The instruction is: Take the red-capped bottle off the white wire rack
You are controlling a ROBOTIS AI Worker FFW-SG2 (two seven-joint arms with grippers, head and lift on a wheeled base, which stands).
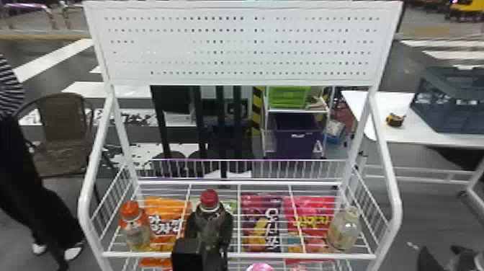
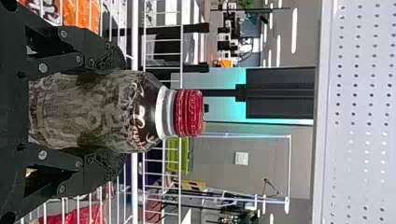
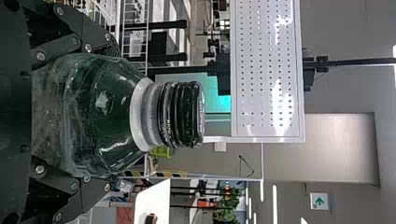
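Your left end effector (image 2: 119,111) is closed on the red-capped bottle (image 1: 210,225), right end effector (image 3: 111,115) on a green bottle (image 3: 120,113); grasp looks set, so lift clear of the rack (image 1: 306,256).

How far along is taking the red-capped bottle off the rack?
The grasp looks done: the left gripper's fingers flank the red-capped bottle. In hand is the removal: from the head view, the bottle overlaps the white wire rack, its base hidden, so I cannot tell whether it is clear. What likely remains is drawing it fully away.
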